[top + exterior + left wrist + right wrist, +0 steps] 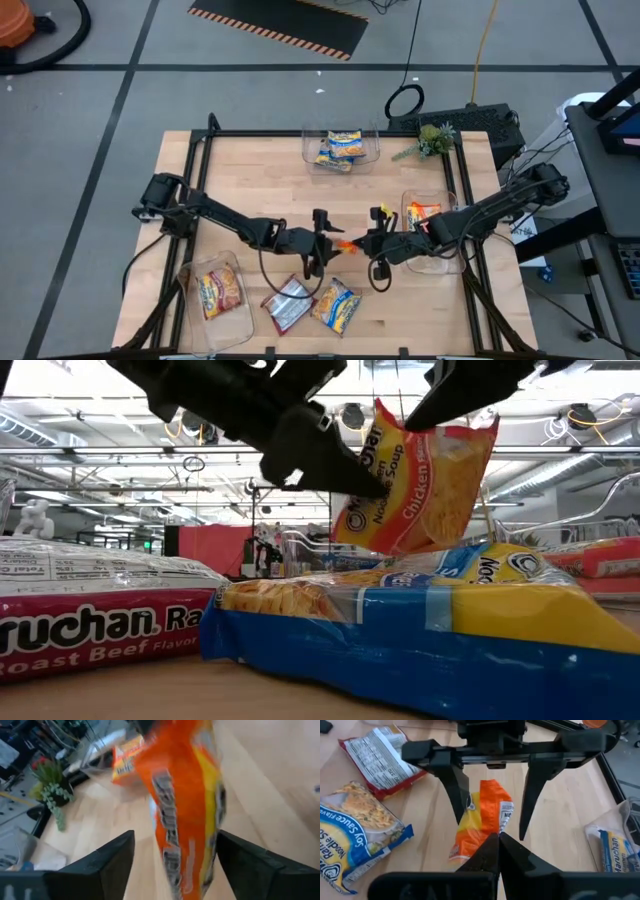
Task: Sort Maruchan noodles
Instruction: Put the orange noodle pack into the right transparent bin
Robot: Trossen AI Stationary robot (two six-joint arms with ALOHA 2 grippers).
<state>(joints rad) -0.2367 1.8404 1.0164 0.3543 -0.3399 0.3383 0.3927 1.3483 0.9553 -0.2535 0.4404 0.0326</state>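
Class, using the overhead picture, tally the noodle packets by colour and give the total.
Orange packets: 2, counting the held orange packet
Blue-and-yellow packets: 3
Red packets: 2
Total: 7 showing; stacked ones may be hidden

Glossy, crinkled plastic on the orange packet (482, 822); matt black fingers (107, 857); the table (260, 180) is smooth pale wood.

Orange-yellow packet (482, 817); blue-yellow packet (355, 835); red-silver packet (377, 757).
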